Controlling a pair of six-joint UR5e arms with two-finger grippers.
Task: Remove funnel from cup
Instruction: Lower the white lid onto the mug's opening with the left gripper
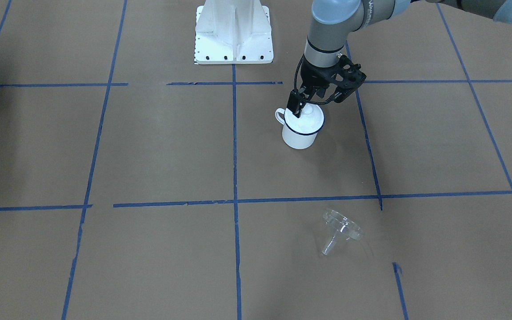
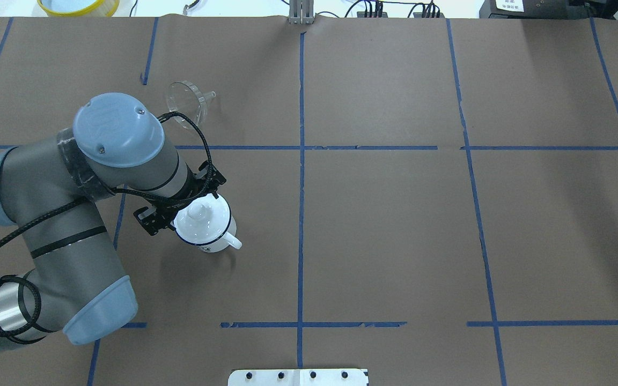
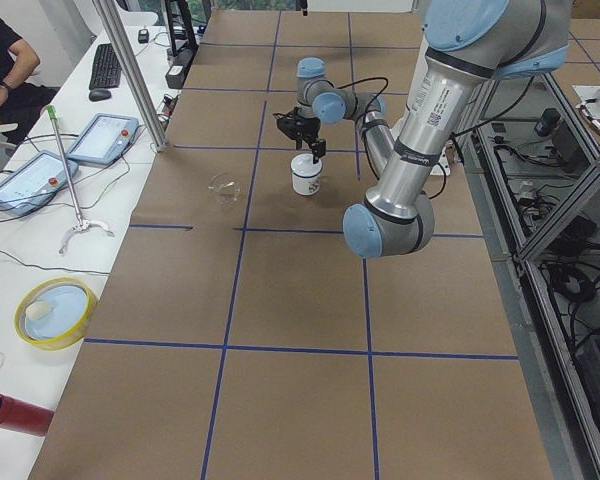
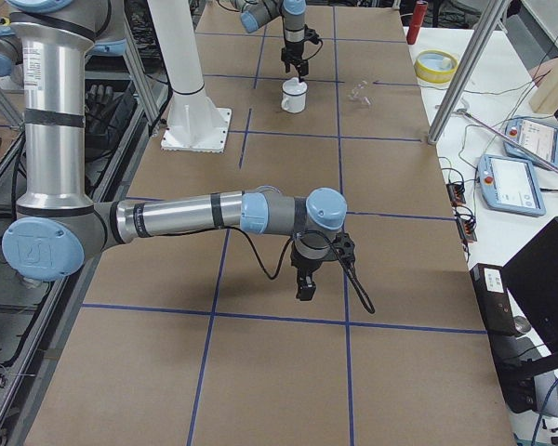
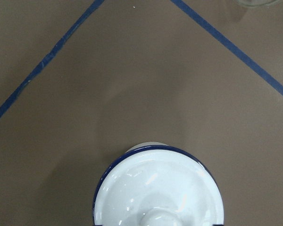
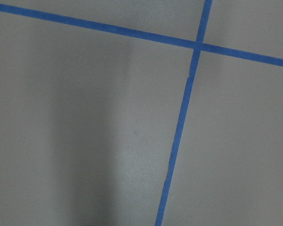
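Observation:
The cup (image 1: 299, 137) is a white enamel mug with a dark blue rim, standing upright with a white domed lid (image 1: 306, 119) and knob on it. The clear funnel (image 1: 341, 229) lies on its side on the table, well apart from the cup; it also shows in the overhead view (image 2: 186, 102). My left gripper (image 1: 309, 105) hangs open just above the lid (image 2: 200, 220), its fingers on either side of the knob. The left wrist view shows the lid (image 5: 158, 188) from above. My right gripper (image 4: 303, 283) shows only in the exterior right view, far from the cup; I cannot tell its state.
The white robot base plate (image 1: 234, 33) stands behind the cup. Blue tape lines (image 1: 234, 146) divide the brown table. A yellow-rimmed dish (image 2: 78, 5) and tablets (image 3: 100, 138) sit on the side bench beyond the table's edge opposite the base plate.

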